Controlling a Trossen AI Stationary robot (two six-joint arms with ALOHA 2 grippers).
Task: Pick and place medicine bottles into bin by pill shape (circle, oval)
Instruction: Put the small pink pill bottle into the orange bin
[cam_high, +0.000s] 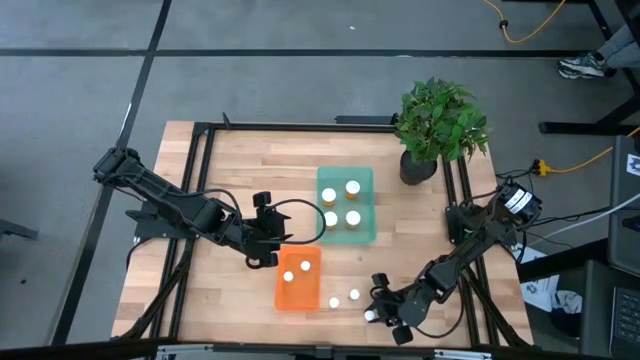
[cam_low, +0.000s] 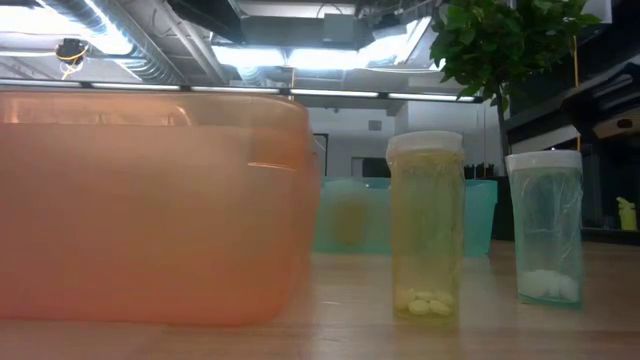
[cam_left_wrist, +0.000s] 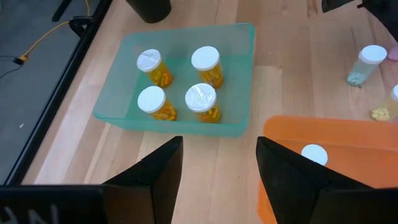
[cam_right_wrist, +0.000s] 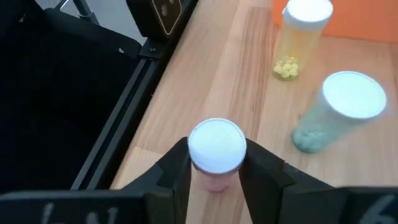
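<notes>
A green tray (cam_high: 345, 228) holds four white-capped orange bottles (cam_left_wrist: 202, 99). An orange tray (cam_high: 298, 290) holds two bottles (cam_high: 288, 277). Two loose bottles stand upright on the table near it: one with yellow pills (cam_right_wrist: 298, 37) and one with pale pills (cam_right_wrist: 339, 112). My right gripper (cam_right_wrist: 214, 168) is near the table's near edge (cam_high: 375, 312), shut on a white-capped bottle (cam_right_wrist: 216, 146) with a pinkish body. My left gripper (cam_left_wrist: 214, 180) is open and empty above the table, between the two trays (cam_high: 270, 238). My right gripper pinches the bottle's body just below the cap (cam_right_wrist: 214, 182) between its two fingers, one on each side. The fingers come slanting down from the table's right side. The bottle is upright, cap up; the fingers hide whether its base is on the table.
A potted plant (cam_high: 440, 125) stands at the far right corner. Black frame rails (cam_high: 205, 180) run along the table's left, right and far sides. The near edge of the table is close beside my right gripper.
</notes>
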